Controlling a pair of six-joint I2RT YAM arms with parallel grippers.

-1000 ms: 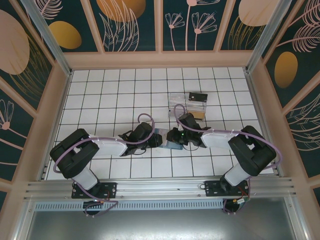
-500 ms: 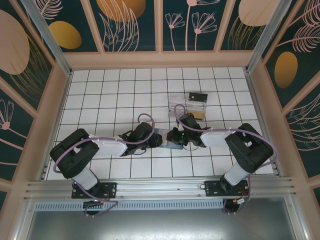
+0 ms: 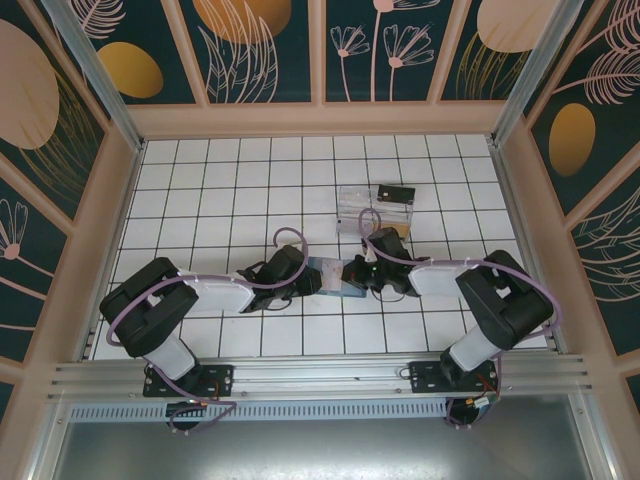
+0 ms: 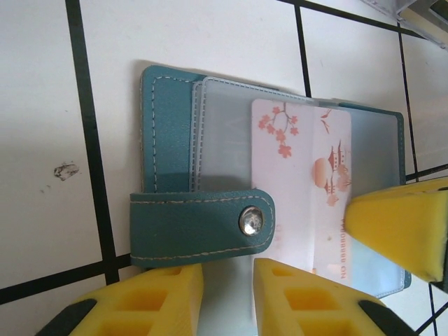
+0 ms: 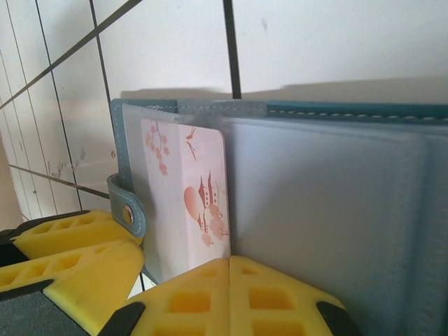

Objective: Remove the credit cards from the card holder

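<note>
The teal card holder (image 3: 335,278) lies open on the white tiles between both grippers. Its stitched cover (image 4: 168,140), snap strap (image 4: 203,227) and clear sleeves show in the left wrist view. A white credit card (image 4: 301,161) with pink blossoms and a pagoda lies across the sleeves. My left gripper (image 4: 227,269) sits at the holder's near edge by the strap, open with a narrow gap. My right gripper (image 5: 229,260) is shut, and the card's (image 5: 185,182) lower corner runs into the seam between its fingers. One of its fingers (image 4: 399,227) overlaps the card's right edge.
A clear plastic box (image 3: 375,210) stands just behind the right gripper, with a small black card (image 3: 397,193) on it. Pink frame walls enclose the tiled floor (image 3: 220,190). Both forearms lie low across the front tiles.
The right fingers have closed together at the card's edge and the right gripper has shifted slightly right. The left jaws have narrowed a little. The holder stays put.
</note>
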